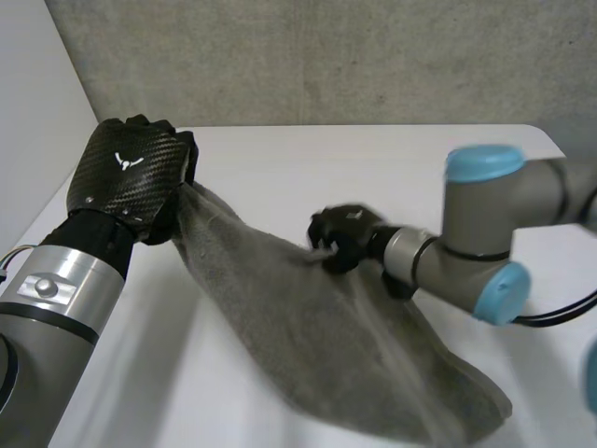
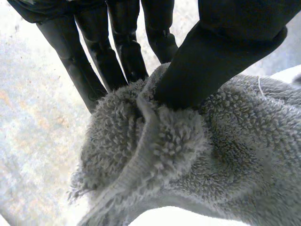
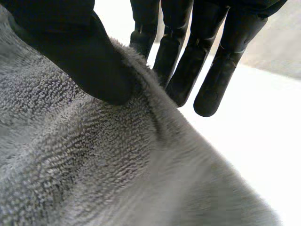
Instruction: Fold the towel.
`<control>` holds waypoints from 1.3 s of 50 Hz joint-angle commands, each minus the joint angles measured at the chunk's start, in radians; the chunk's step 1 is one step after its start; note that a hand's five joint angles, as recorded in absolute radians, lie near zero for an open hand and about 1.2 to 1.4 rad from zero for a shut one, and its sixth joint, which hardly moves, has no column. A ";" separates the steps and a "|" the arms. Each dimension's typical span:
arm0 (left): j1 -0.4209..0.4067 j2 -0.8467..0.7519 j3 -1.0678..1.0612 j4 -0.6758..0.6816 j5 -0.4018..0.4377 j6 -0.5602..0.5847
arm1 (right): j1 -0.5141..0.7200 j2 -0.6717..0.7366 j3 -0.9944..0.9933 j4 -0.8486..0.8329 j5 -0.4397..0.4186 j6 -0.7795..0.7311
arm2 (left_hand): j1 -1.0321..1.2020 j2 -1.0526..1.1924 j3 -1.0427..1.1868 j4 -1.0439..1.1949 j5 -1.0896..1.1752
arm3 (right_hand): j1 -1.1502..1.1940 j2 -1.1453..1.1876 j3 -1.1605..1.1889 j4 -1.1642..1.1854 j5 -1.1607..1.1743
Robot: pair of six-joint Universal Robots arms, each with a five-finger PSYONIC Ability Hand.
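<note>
A grey towel (image 1: 317,345) hangs slanted above the white table (image 1: 373,159), its lower end bunched near the front right. My left hand (image 1: 131,177) holds it up at one corner, high on the left. In the left wrist view the thumb (image 2: 211,61) presses that bunched towel corner (image 2: 155,150) against the fingers (image 2: 94,56). My right hand (image 1: 343,235) is at the towel's upper edge, about midway along. In the right wrist view its thumb (image 3: 80,61) pinches the towel's edge (image 3: 94,160) against the fingers (image 3: 188,70).
A grey wall (image 1: 326,56) rises behind the table. The table's rounded far right corner (image 1: 546,135) lies beyond my right arm (image 1: 485,233). Bare table surface spreads behind and to the left of the towel.
</note>
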 commanded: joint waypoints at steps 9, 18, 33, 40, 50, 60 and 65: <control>0.041 -0.223 -0.009 -0.014 0.057 0.004 | -0.114 -0.535 0.454 -0.034 0.116 -0.289 | 0.206 0.182 0.479 0.179 0.190 | 0.434 0.220 0.221 0.218 0.267; 0.022 -0.358 0.033 -0.095 0.073 0.018 | -0.102 -0.580 0.574 0.216 0.123 -0.549 | 0.206 0.182 0.479 0.179 0.190 | 0.434 0.220 0.221 0.218 0.267; 0.024 -0.568 0.454 -0.061 0.113 0.312 | -0.102 -0.371 0.135 0.123 0.271 -0.572 | 0.206 0.182 0.479 0.179 0.190 | 0.434 0.220 0.221 0.218 0.267; 0.027 -0.593 0.942 0.090 0.061 0.320 | -0.102 -0.328 -0.201 -0.298 0.403 -0.586 | 0.206 0.182 0.479 0.179 0.190 | 0.434 0.220 0.221 0.218 0.267; 0.027 -0.501 0.898 0.065 -0.067 0.318 | -0.100 -0.458 -0.033 -0.554 0.396 -0.597 | 0.206 0.182 0.479 0.179 0.190 | 0.434 0.220 0.221 0.218 0.267; 0.033 -0.392 0.380 0.081 -0.065 0.315 | -0.097 -0.573 0.434 -0.522 0.360 -0.595 | 0.206 0.182 0.479 0.179 0.190 | 0.434 0.220 0.221 0.218 0.267; 0.018 -0.389 0.144 0.183 -0.046 0.323 | -0.076 -0.569 0.682 -0.459 0.353 -0.590 | 0.206 0.182 0.479 0.179 0.190 | 0.434 0.220 0.221 0.218 0.267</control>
